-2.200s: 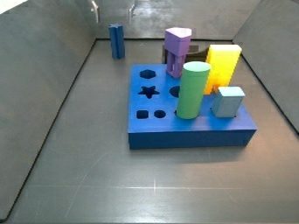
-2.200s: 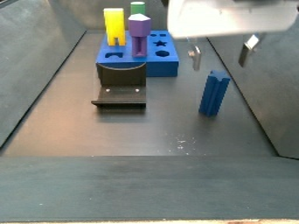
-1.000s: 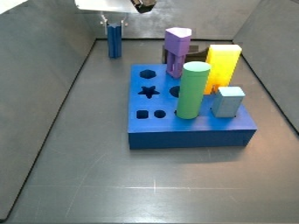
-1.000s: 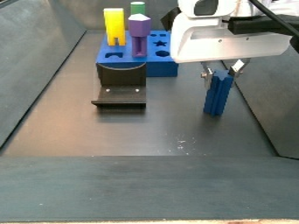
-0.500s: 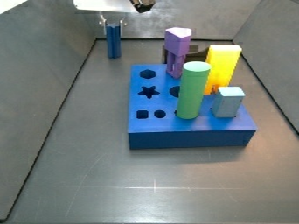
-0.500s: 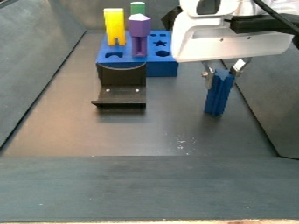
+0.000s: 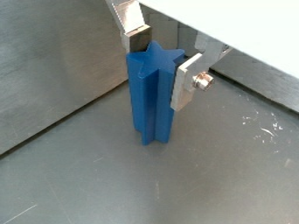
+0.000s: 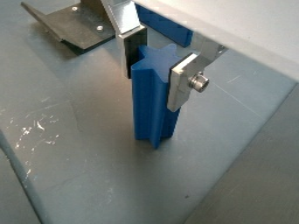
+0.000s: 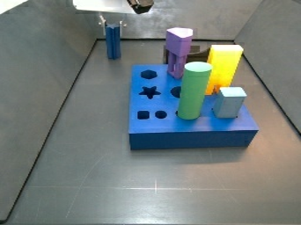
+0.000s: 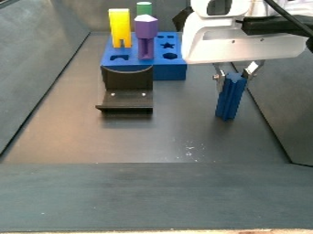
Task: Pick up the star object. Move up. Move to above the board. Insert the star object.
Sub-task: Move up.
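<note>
A: Where is the tool?

B: The two-finger tool (image 10: pixel 232 71) sits at the far edge of the dark grey worktop (image 10: pixel 146 137), well apart from the thick, flat blue board with shaped holes (image 9: pixel 188 110). In both wrist views its flat silver finger plates (image 7: pixel 191 79) press the upper part of the tall, slender, ridged blue star post (image 7: pixel 153 96) from opposite sides, so it is clamped on that post.

A: Does the post stand on the worktop?

B: It is upright. In a wrist view its foot (image 8: pixel 152 140) looks to be at the surface, but I cannot tell whether it touches or hangs just clear.

A: And the board?

B: In a side view its star-shaped hole (image 9: pixel 150 91) is open, beside a round hole and two small holes along the near edge. A purple post with a slanted top (image 9: pixel 178 51), a green cylinder (image 9: pixel 194 90), a yellow rectangular block (image 9: pixel 224 63) and a pale blue cube (image 9: pixel 231 102) stand in it.

A: Anything else?

B: The dark L-shaped fixture on its base plate (image 10: pixel 127 94) stands just in front of the board in a side view, and shows at the picture's edge in a wrist view (image 8: pixel 70 26).
</note>
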